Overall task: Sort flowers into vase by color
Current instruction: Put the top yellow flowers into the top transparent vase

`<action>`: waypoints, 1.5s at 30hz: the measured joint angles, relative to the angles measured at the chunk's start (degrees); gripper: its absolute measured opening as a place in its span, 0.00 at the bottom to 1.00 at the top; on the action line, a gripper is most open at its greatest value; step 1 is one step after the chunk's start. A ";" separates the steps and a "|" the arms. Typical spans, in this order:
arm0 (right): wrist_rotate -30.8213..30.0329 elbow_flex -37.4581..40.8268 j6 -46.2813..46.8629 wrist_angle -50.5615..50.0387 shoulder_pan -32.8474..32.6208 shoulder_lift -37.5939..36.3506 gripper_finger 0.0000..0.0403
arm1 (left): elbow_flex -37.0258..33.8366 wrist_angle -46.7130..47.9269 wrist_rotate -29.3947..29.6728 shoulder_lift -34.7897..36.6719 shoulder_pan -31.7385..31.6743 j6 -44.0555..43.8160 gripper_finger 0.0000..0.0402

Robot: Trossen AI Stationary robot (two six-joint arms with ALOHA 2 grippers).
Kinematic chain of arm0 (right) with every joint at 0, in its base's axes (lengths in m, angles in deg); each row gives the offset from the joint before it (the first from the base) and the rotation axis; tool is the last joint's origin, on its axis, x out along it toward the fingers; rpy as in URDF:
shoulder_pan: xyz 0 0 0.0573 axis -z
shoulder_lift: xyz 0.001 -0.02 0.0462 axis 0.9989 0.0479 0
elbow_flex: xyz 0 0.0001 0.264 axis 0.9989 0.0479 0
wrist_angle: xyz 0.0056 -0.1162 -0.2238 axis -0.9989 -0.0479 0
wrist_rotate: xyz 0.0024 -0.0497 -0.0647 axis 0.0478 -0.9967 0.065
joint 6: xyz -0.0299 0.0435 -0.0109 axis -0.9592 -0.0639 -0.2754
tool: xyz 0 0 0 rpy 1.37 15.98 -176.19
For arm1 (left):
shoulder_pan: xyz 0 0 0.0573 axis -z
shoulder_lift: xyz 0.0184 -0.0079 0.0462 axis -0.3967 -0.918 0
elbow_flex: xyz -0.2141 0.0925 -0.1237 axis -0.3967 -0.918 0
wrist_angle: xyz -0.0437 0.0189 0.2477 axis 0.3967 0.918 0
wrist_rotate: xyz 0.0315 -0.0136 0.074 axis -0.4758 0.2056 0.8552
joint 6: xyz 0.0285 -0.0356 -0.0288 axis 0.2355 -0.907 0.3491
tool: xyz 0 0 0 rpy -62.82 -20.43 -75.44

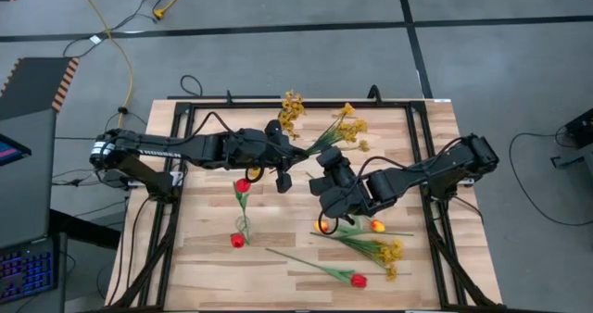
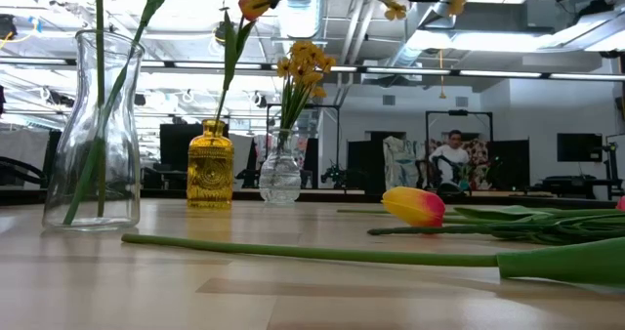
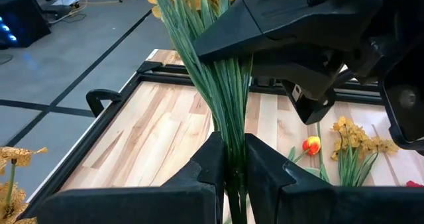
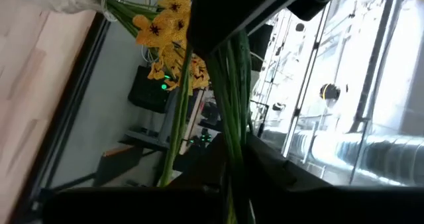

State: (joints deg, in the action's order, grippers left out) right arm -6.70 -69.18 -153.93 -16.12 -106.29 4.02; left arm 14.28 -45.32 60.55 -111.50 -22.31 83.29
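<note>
From above, both arms meet at the table's centre. The left gripper (image 1: 295,153) and right gripper (image 1: 326,162) hold one yellow spray (image 1: 345,128) pointing toward one o'clock. Other flowers (image 1: 371,248) lie at five o'clock.

At table height, three vases (image 2: 93,135) stand at nine to eleven o'clock; a tulip (image 2: 414,205) lies at three o'clock. Both grippers are cut off above.

The left wrist shows the jaws clamped on the green stems (image 3: 228,111): light, bendy, best pinched low.

The right wrist shows the jaws around those stems (image 4: 233,105); how firmly, I cannot tell.
</note>
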 joint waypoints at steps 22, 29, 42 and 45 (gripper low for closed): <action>-1.55 0.04 18.36 -2.51 -1.88 -3.11 0.44 | 0.00 -0.42 1.30 0.02 0.07 0.01 0.07; -0.16 0.04 30.78 -9.23 -4.31 -10.39 0.44 | 0.00 -1.44 1.31 0.02 0.07 0.02 0.07; 7.74 0.04 57.45 -26.92 -3.93 -26.91 0.44 | 1.07 -3.20 1.38 1.19 -0.40 2.46 0.07; 9.10 0.04 60.67 -29.26 -3.32 -30.05 0.44 | 2.79 -3.31 1.40 1.93 -0.94 2.81 0.07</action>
State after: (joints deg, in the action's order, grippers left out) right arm 2.40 -69.14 -93.25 -45.38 -109.61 -26.04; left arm 17.07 -48.63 61.94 -109.57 -23.25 86.10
